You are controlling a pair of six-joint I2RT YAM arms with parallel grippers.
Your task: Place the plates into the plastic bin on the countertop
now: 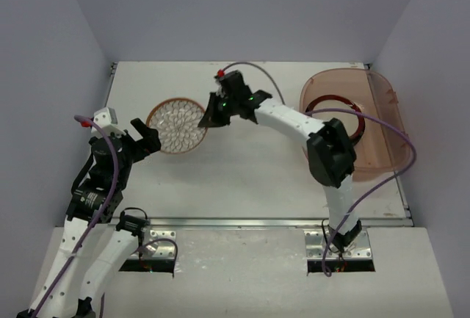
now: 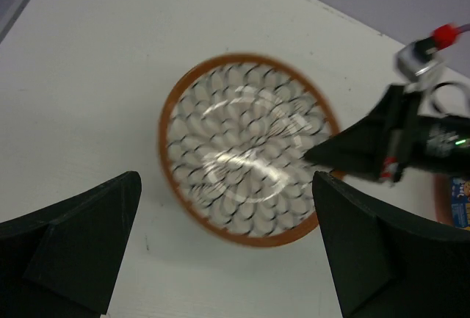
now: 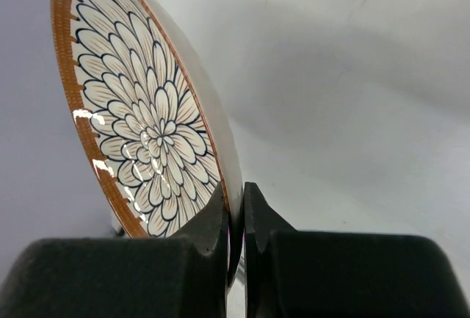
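Observation:
A brown-rimmed plate with a white petal pattern (image 1: 176,125) is held in the air left of centre above the white countertop (image 1: 242,171). My right gripper (image 1: 211,118) is shut on its right rim. In the right wrist view the fingers (image 3: 220,215) pinch the plate's edge (image 3: 139,112) between them. My left gripper (image 1: 147,136) is open just left of the plate, not touching it. In the left wrist view the plate (image 2: 246,158) lies beyond my open left gripper (image 2: 226,186), and the right gripper (image 2: 367,145) holds its far-right rim. The plastic bin (image 1: 382,83) stands at the right, with a maroon-rimmed plate (image 1: 323,105) inside.
The right arm (image 1: 330,156) reaches across the front of the bin. Grey walls close in the countertop on the left, back and right. A metal strip (image 1: 257,222) runs along the near edge.

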